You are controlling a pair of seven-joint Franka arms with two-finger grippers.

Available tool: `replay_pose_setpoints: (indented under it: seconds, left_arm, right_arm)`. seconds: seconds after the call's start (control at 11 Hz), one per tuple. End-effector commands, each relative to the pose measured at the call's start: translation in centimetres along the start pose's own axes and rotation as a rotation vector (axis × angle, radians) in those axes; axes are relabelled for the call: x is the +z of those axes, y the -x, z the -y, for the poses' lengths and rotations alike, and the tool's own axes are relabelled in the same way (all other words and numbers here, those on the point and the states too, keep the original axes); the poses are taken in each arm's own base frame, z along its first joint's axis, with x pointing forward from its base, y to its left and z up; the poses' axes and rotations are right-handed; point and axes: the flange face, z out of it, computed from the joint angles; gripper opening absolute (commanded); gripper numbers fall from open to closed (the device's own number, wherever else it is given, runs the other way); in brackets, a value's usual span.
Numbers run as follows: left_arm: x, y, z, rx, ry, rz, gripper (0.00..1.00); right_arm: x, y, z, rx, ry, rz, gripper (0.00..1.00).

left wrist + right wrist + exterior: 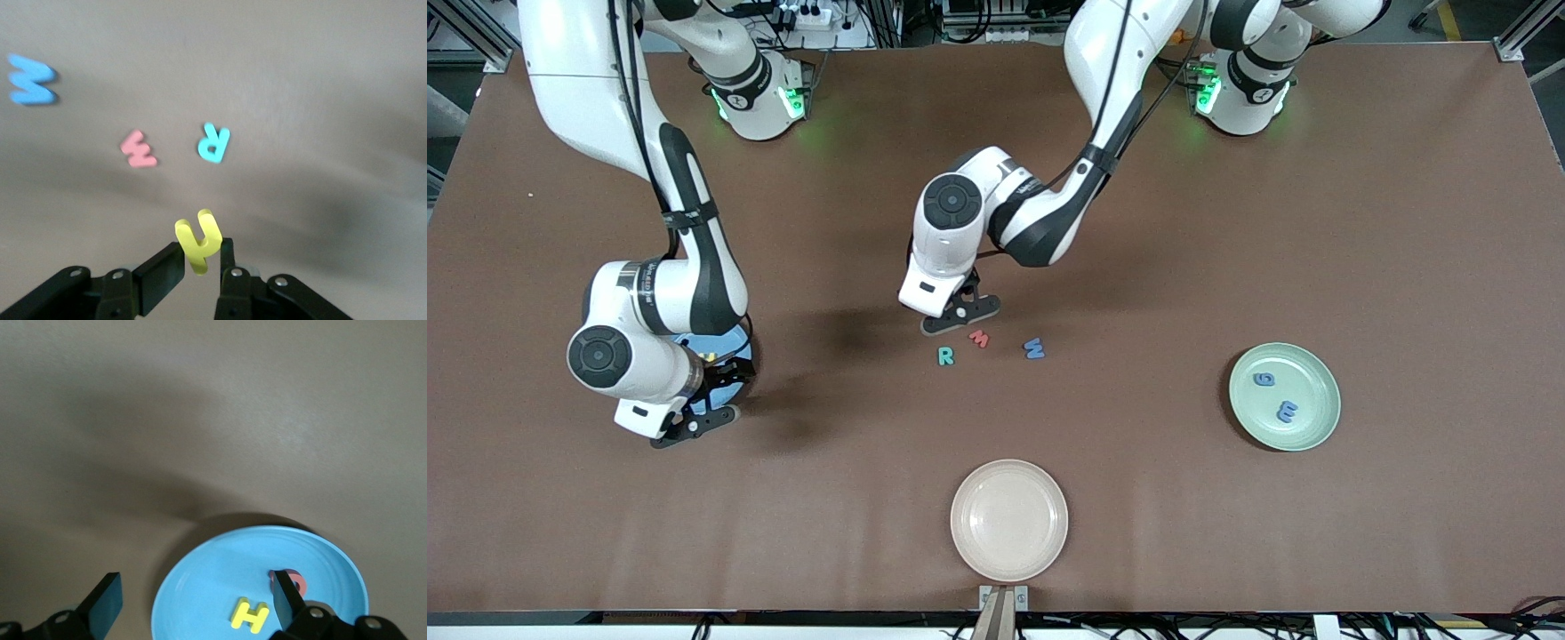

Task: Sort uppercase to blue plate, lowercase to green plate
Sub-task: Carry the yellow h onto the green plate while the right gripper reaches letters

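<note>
My left gripper (200, 259) is shut on a yellow hooked lowercase letter (198, 240) and hangs low over the bare table (959, 313) beside three loose letters. These are a teal R (945, 356) (213, 143), a red m (979, 338) (139, 149) and a blue W (1034, 348) (31, 79). The green plate (1316, 418) off to my left holds a blue g (1264, 380) and a blue m (1287, 412). My right gripper (197, 599) (698, 425) stands open over the blue plate (200, 587) (729, 340). In that plate lie a yellow H (249, 615) and a red-pink round letter (297, 580).
A cream-white plate (1009, 520) with nothing in it sits near the table's front edge, nearer to the camera than the loose letters. Brown tabletop (1183, 267) stretches between the loose letters and the green plate.
</note>
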Motion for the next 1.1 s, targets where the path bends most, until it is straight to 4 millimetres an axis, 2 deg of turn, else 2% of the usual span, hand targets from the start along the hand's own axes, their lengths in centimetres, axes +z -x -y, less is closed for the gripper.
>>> replay_pose_setpoints:
  seconds: [0.0, 0.18, 0.37, 0.55, 0.64, 0.73, 0.82, 1.0]
  left_arm:
    - [-5.0, -4.4, 1.6, -0.048, 0.016, 0.036, 0.18]
    - [-8.4, -7.8, 3.5, -0.029, 0.018, 0.086, 0.17]
    - [-11.1, -11.9, 6.2, -0.036, -0.022, 0.057, 0.18]
    - [-12.9, -15.5, 9.5, 0.032, -0.062, 0.064, 0.18]
    - [-13.7, -17.3, 11.4, 0.057, -0.068, 0.074, 0.18]
    - [-14.1, -19.1, 13.6, 0.091, -0.096, 0.084, 0.18]
    - [-14.2, -21.6, 16.4, 0.132, -0.142, 0.089, 0.18]
    - [-13.4, -25.3, 22.1, 0.223, -0.227, 0.146, 0.18]
  right_arm:
    - [-1.6, -1.2, 4.4, 0.050, 0.001, -0.023, 1.00]
    - [-2.9, -2.5, 8.0, 0.111, 0.008, -0.048, 1.00]
    - [-3.7, -3.6, 13.0, 0.190, 0.012, -0.068, 1.00]
    - [-4.7, -4.3, 17.2, 0.244, -0.011, -0.091, 1.00]
    - [-5.1, -4.6, 18.5, 0.262, -0.053, -0.095, 1.00]
    - [-5.5, -5.0, 19.7, 0.273, -0.093, -0.103, 1.00]
    - [-5.5, -5.3, 21.3, 0.289, -0.122, -0.102, 1.00]
    - [-4.9, -5.8, 28.2, 0.319, -0.101, -0.105, 1.00]
